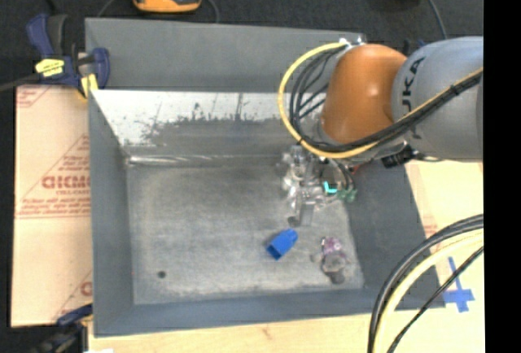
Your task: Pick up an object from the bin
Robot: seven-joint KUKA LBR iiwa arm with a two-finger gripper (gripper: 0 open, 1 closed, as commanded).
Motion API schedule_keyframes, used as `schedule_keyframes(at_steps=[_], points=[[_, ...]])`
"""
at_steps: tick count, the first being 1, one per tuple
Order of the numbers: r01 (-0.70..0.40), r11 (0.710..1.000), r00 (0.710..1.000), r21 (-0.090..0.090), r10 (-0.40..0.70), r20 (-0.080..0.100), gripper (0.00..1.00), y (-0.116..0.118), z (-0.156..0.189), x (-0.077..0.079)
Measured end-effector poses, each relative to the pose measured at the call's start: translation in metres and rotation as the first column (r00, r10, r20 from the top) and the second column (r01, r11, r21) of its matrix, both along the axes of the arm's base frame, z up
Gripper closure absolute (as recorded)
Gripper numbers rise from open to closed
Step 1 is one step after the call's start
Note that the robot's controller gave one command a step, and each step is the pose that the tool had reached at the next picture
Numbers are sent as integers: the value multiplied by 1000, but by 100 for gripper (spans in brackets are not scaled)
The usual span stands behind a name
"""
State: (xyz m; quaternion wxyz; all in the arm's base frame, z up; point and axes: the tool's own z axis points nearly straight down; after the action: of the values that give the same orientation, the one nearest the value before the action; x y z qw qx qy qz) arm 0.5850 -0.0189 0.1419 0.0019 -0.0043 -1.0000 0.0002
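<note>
My gripper (pixel 303 209) hangs over the right part of the bin floor, its metal fingers pointing down. A small blue block (pixel 281 245) lies just below and slightly left of the fingertips, apart from them. To the right of the block, near the bin's front right corner, lies a small purple and grey thing (pixel 332 254). Nothing shows between the fingers.
The arm with its orange cover and looped cables reaches in from the right above the gripper. A tiny dark speck lies on the bin floor at the front left.
</note>
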Motion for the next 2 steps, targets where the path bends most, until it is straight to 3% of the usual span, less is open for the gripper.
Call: schedule_keyframes(at_steps=[1,2], points=[[-158,987,987,0,158,-4,0,-29,-69,-87],[-83,997,996,1,83,10,0,-10,-71,-67]])
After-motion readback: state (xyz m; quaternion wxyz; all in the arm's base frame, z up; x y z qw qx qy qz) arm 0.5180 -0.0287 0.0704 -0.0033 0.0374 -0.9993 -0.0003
